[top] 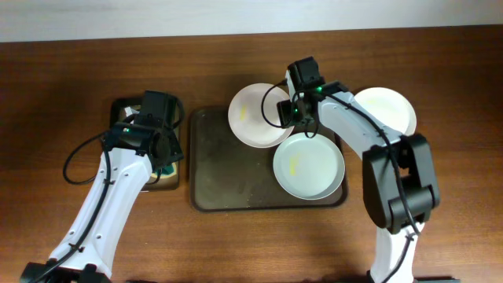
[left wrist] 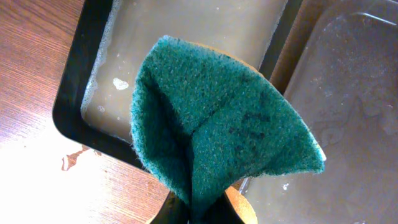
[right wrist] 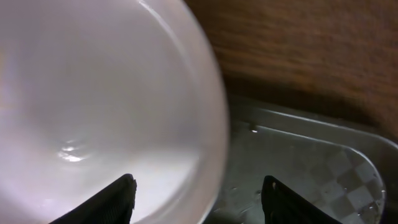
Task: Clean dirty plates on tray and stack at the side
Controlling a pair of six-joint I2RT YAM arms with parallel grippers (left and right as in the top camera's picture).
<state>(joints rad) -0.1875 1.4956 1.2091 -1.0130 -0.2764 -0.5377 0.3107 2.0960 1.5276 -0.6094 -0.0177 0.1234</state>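
Note:
The dark brown tray (top: pixel 224 177) lies mid-table. One white plate (top: pixel 250 116) with a faint yellow smear sits on the tray's far edge. A second smeared plate (top: pixel 308 167) lies in the tray's right part. A third plate (top: pixel 389 108) rests on the table to the right of the tray. My right gripper (top: pixel 302 119) is open, and its fingers (right wrist: pixel 198 198) straddle the right rim of the far plate (right wrist: pixel 93 93). My left gripper (left wrist: pixel 202 214) is shut on a folded green scouring sponge (left wrist: pixel 217 124), held over the small black tray (left wrist: pixel 68 106).
The small black tray (top: pixel 116 110) holds cloudy soapy water and stands left of the brown tray (left wrist: pixel 354 124). Wet tray floor (right wrist: pixel 298 162) shows under my right gripper. Bare wooden table (top: pixel 63 79) surrounds both trays.

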